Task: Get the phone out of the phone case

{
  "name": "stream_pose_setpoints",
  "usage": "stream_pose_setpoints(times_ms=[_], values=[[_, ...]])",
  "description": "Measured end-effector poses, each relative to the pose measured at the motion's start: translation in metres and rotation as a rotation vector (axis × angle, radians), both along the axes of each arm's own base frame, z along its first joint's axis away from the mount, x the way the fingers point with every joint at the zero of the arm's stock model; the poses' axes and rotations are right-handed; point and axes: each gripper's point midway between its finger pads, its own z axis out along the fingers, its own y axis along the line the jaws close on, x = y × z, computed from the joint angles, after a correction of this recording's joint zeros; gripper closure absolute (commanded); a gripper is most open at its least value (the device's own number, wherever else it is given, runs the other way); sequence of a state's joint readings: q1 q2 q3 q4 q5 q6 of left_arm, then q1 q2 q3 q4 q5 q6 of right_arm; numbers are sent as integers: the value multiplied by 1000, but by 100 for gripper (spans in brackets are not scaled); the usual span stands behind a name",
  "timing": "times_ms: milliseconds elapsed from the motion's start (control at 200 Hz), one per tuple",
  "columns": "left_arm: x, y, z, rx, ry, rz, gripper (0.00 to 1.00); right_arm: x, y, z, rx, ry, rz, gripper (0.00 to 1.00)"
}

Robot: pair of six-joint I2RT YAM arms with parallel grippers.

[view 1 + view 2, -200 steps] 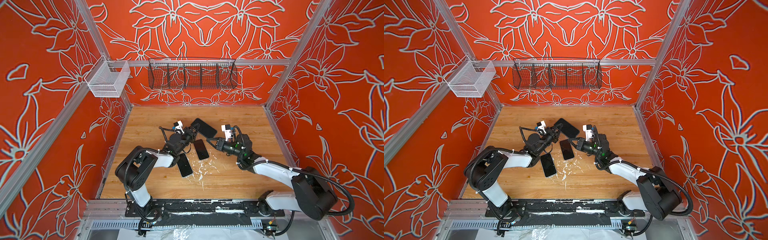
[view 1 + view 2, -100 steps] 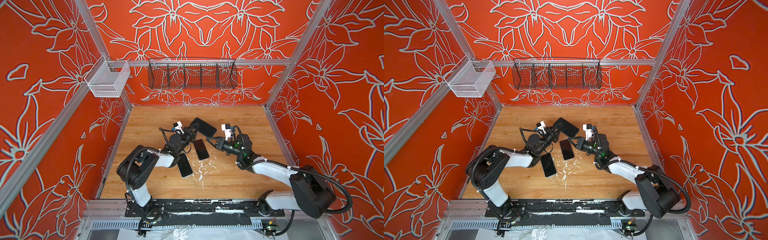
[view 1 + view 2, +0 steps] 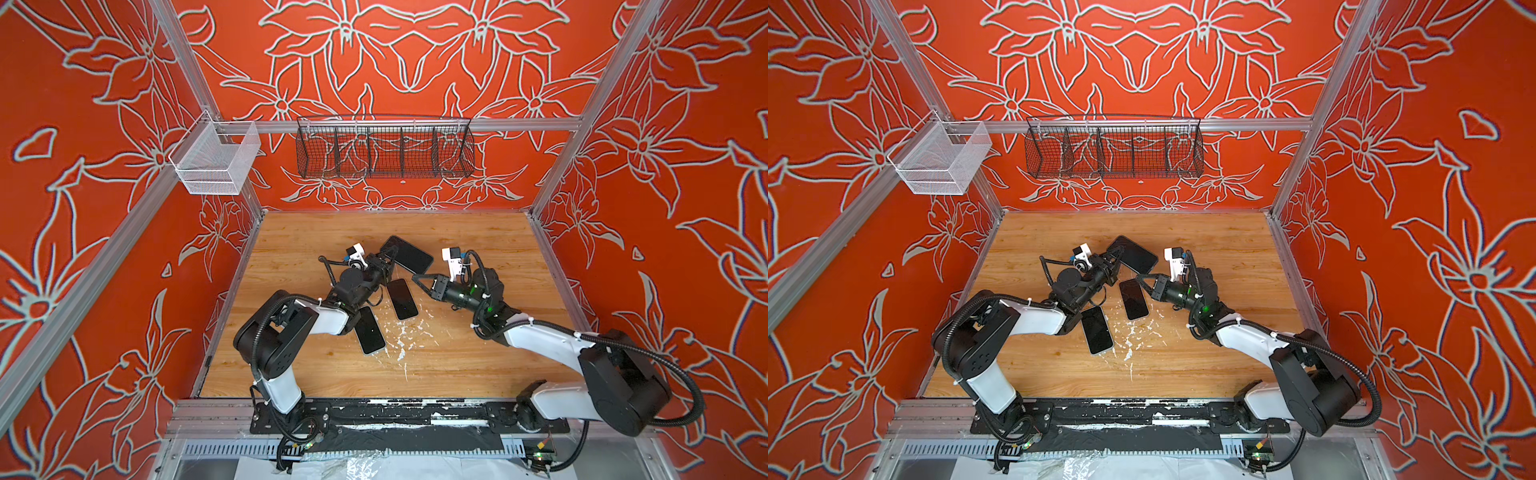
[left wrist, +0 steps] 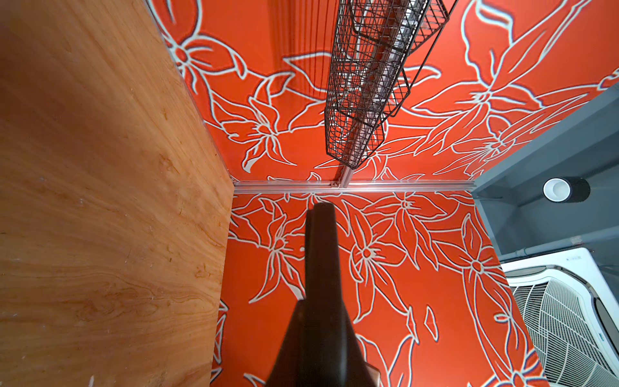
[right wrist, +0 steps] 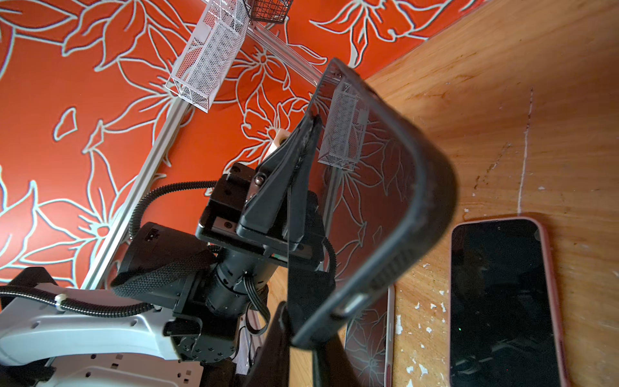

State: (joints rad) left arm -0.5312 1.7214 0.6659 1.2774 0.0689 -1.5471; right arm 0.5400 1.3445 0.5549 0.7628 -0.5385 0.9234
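Note:
The phone sits in its black phone case and is held tilted above the wooden floor, as both top views show. My left gripper is shut on the case's left end. In the left wrist view the case stands edge-on between that gripper's jaws. My right gripper reaches in from the right. Its two dark fingers are closed on either side of the case's near corner.
A phone in a pink case lies flat under the grippers. A light-edged phone lies by the left arm. White flecks dot the floor. A black wire basket and a white mesh basket hang on the walls.
Both arms keep almost the same pose. The right gripper's fingers have drawn in slightly on the case's corner.

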Motion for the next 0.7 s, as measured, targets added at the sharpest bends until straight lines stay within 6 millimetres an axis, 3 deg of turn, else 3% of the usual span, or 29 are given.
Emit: stream_pose_setpoints(times_ms=[701], values=[[-6, -10, 8, -13, 27, -35, 100, -6, -9, 3, -25, -177, -30, 99]])
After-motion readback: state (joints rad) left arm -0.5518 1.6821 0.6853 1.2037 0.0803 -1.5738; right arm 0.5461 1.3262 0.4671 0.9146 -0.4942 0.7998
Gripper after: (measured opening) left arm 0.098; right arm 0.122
